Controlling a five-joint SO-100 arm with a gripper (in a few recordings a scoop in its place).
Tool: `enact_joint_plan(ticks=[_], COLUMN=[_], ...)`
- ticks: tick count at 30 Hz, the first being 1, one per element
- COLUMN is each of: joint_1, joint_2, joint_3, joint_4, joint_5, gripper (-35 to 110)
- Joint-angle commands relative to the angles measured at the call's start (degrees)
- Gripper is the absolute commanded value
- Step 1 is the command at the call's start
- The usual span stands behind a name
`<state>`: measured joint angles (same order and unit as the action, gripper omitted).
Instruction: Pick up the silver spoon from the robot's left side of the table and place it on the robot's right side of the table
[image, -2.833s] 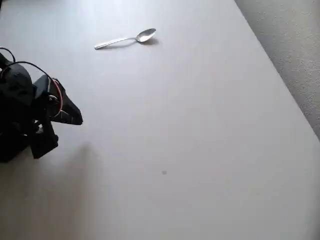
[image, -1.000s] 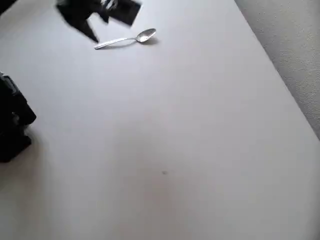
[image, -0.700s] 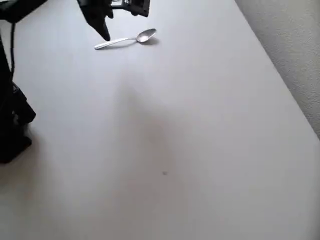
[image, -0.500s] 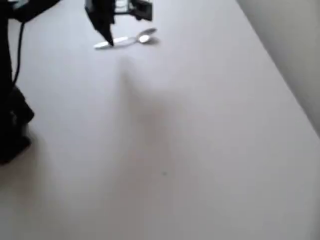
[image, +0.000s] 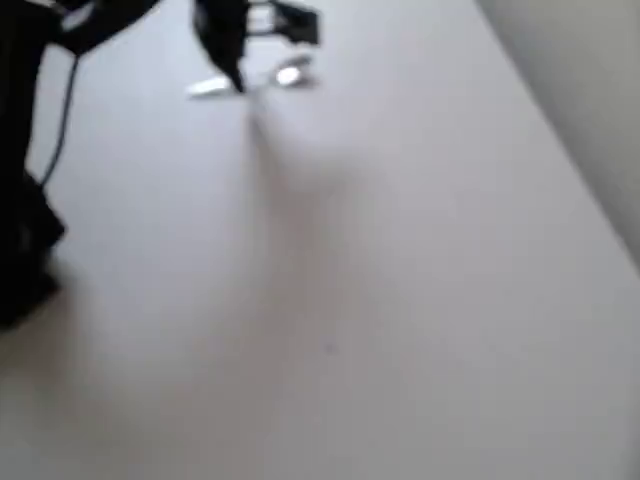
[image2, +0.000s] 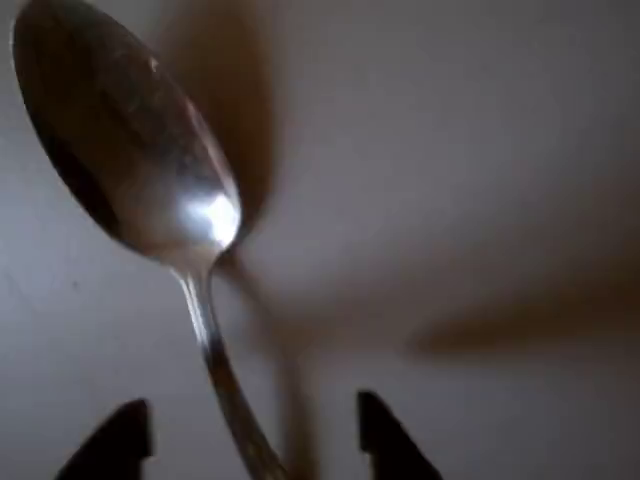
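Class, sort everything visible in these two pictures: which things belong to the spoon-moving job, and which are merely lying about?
Belongs to the job:
- small shiny silver metal spoon, lying on the table
- large plain white matte table
- black two-finger gripper, open, its fingertips either side of the spoon handle

Just there:
- grey carpet floor beside the table
- small dark speck on the tabletop

Silver spoon (image2: 140, 160); white table (image: 400, 300); black gripper (image2: 250, 440); grey carpet (image: 590, 90)

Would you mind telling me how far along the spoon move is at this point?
Done: the gripper is over the silver spoon, jaws open, a fingertip on each side of the handle. In hand: lining up the grasp; the spoon lies near the top of the table in the overhead view. Left: closing, lifting, carrying across, setting down.
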<state>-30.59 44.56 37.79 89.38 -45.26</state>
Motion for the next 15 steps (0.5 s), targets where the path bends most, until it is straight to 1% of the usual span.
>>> enact_joint_plan(ticks=[1,9,15], joint_1=[0.1,0.4,0.4], joint_2=[-0.3,-4.1,-4.6], joint_3=[-6.2,-7.5,-7.7], joint_4=[0.2,0.4,0.4], joint_5=[-0.6,-0.8,-0.8], gripper=[20,17,7])
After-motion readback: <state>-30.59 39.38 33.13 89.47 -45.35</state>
